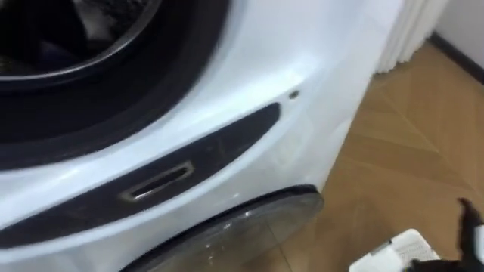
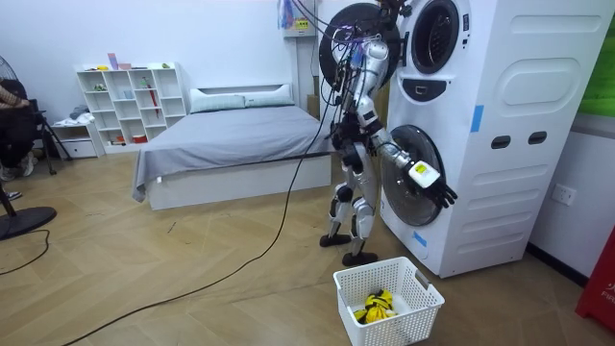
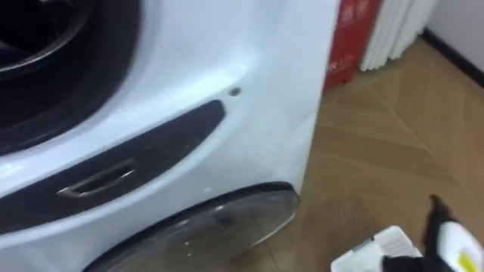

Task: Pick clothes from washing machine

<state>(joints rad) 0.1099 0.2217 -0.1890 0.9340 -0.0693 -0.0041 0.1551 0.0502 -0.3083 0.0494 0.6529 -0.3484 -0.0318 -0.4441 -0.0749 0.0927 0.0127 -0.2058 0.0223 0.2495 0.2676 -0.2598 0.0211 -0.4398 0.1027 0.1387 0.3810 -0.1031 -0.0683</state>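
Observation:
I stand close in front of two stacked white washing machines (image 2: 500,125). The upper machine's round opening (image 1: 76,45) is at the top left of the eye views, and its inside is dark. Its dark door (image 2: 348,43) hangs open. Below it are a dark panel with a handle recess (image 1: 159,181) and the lower machine's shut glass door (image 1: 249,219). My right hand (image 2: 434,185) reaches out low beside the lower door, above a white basket (image 2: 418,288), with fingers straight and nothing in it. This hand (image 1: 470,227) also shows at the eye views' lower right. A yellow and black cloth (image 2: 377,306) lies in the basket.
The wooden floor (image 1: 408,151) runs to the right of the machines. White folds (image 1: 408,30) hang at the far right wall, and a red object (image 3: 349,38) stands beside the machine. A grey bed (image 2: 231,135), a white shelf (image 2: 130,101) and a seated person (image 2: 14,125) are behind me.

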